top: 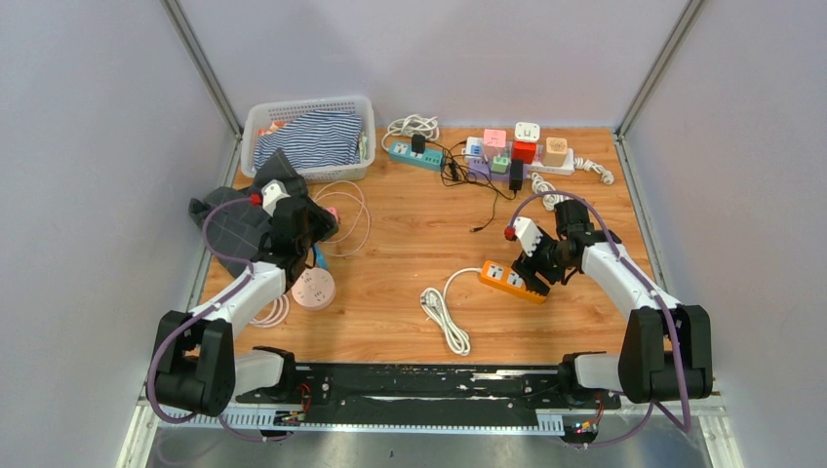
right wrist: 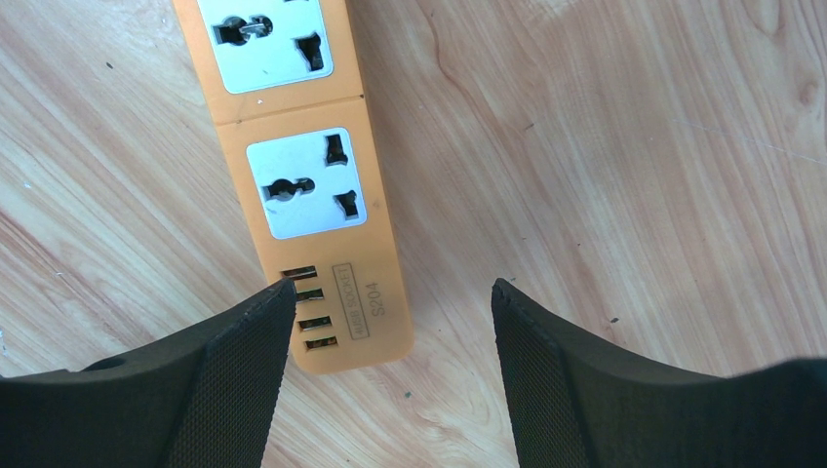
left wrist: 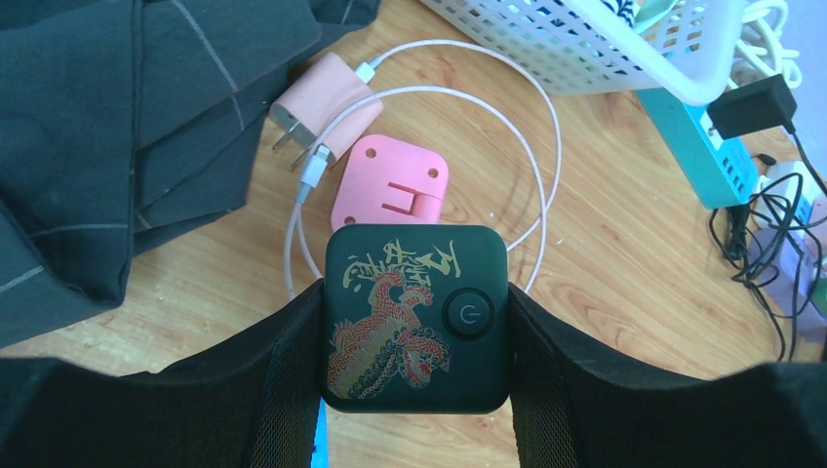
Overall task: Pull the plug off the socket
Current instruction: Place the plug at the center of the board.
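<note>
Left gripper (left wrist: 414,292) is pinching the black plug (left wrist: 416,327) between its jaws. Right gripper (right wrist: 390,290) is hovering, jaws spread, over the orange strip (right wrist: 293,127), at its USB end.

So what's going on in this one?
The left gripper is clamped on a black cube plug with a gold dragon print, over the wooden table and next to a loose pink charger. The plug is clear of any socket. The right gripper hangs open over the USB end of the orange power strip, whose two visible sockets are empty.
</note>
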You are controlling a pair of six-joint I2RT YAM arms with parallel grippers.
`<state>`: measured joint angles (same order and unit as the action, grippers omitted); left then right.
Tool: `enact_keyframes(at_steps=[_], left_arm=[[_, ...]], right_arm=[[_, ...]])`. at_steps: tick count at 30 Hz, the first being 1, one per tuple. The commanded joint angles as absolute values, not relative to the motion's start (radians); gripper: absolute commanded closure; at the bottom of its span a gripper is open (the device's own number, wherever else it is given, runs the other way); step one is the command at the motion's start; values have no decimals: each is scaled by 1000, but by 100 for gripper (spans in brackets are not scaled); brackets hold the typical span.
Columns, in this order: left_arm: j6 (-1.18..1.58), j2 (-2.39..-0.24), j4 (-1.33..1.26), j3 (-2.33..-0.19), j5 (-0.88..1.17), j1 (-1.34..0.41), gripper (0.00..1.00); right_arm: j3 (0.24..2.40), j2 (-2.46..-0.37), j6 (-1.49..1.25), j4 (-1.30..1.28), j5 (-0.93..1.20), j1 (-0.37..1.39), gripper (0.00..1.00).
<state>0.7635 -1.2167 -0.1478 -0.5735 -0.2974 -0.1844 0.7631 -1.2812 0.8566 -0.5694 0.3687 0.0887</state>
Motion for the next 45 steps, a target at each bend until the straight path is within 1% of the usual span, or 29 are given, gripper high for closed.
enact_keyframes(at_steps=[1,11,12,18,23,31,37,41,45], left_arm=[[794,-1224,-133,-603,-346,-172,77],[800,-1197,-60,-619,-416,-172,44],[797,-1190,-60,-617,-420,-172,39],[786,-1168,-57,-615,-428,-172,22],[771,-1130,-54,-615,-434,-172,17],[762,-1070,-55,-601,-403,-172,16],[753,-1085,-58,-604,-328,-172,15],[673,-1109,-59,-634,-199,-172,11],[584,-1140,-61,-673,-16,-172,8]], right_arm=[[750,-1282,856,-575,353,71,25],[747,-1289,854,-571,351,71,25],[746,-1289,855,-571,351,71,25],[746,-1290,856,-571,351,71,25],[744,-1293,856,-571,350,71,25],[744,-1298,858,-571,350,71,25],[744,-1298,861,-573,351,71,25],[744,-1298,861,-574,353,70,25],[744,-1298,862,-576,355,71,25]])
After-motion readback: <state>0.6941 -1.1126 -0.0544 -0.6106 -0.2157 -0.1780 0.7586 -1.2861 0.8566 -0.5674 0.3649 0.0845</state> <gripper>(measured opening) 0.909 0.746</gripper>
